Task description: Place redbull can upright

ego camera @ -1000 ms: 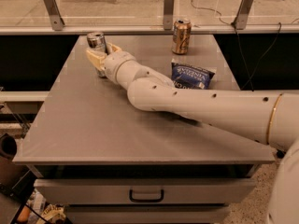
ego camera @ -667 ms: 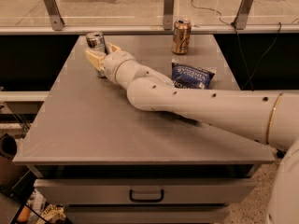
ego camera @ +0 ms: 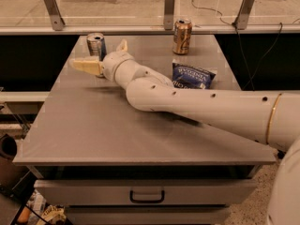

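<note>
The redbull can [ego camera: 95,42], slim and silver with blue markings and a shiny top, stands upright near the far left of the grey table [ego camera: 93,125]. My gripper [ego camera: 99,53] is right in front of the can. It is open, with one cream finger [ego camera: 86,65] spread out to the can's front left and the other finger [ego camera: 123,45] to its right. The can stands free between and just behind the fingers. The white arm reaches in from the right.
A wider gold-brown can [ego camera: 182,35] stands upright at the far right of the table. A blue snack bag [ego camera: 192,75] lies behind my forearm. A glass rail with metal posts runs behind the table. A drawer handle [ego camera: 146,197] is below the front edge.
The fingers have spread apart. The left finger has swung out and down away from the can, which stays upright in place. The arm has hardly moved.
</note>
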{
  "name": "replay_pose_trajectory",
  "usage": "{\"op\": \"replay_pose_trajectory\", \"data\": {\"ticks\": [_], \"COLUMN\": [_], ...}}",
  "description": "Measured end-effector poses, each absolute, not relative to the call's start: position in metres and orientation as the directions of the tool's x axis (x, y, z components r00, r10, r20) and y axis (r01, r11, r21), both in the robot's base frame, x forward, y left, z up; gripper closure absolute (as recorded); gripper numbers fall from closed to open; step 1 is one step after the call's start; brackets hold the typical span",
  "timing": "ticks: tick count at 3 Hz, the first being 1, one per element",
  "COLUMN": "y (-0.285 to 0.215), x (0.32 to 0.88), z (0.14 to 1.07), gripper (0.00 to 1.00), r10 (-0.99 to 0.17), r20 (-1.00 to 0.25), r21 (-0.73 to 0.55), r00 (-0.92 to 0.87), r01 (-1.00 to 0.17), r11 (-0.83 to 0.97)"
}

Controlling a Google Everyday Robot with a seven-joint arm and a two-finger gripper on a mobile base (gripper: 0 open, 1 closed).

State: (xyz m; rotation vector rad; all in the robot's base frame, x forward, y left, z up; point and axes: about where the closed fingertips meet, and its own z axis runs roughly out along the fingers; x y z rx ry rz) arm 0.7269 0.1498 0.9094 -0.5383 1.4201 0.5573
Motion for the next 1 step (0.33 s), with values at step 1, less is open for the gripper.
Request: {"op": "replay_pose_trajectory", "data": {"ticks": [1], "y": [0.1499], "x": [0.7269], "z": [0.9094], "gripper": [0.00], "r10": [0.038], "r20": [-0.997], "r21": [-0.016], "r00": [0.069], "r01": [-0.650], "r11": [0.760]}}
